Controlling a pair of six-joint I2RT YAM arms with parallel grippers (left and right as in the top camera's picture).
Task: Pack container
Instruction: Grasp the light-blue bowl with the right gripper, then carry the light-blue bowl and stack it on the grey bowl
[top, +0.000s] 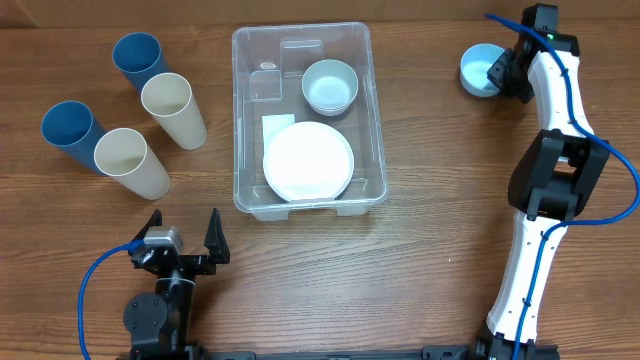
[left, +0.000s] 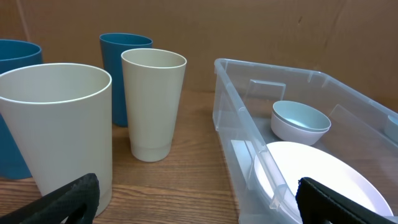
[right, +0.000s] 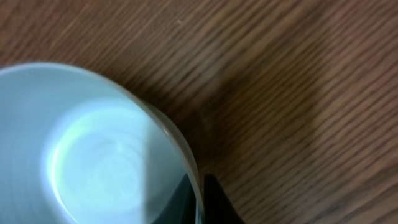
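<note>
The clear container (top: 238, 120) stands at the table's middle and holds a white bowl (top: 330, 86) and a white plate (top: 308, 161). It also shows in the left wrist view (left: 249, 71), with the bowl (left: 300, 121) and plate (left: 323, 174) inside. A light blue bowl (top: 477, 68) sits on the table at the back right. My right gripper (top: 497, 72) is at its right rim. In the right wrist view the fingers (right: 200, 196) pinch the bowl's (right: 93, 155) rim, one inside and one outside. My left gripper (top: 184, 235) is open and empty at the front left, its jaws (left: 199, 202) wide.
Two blue cups (top: 138, 58) (top: 70, 130) and two cream cups (top: 172, 108) (top: 130, 162) stand upright left of the container. In the left wrist view a cream cup (left: 62, 124) is close in front of the left finger, another (left: 152, 102) further back.
</note>
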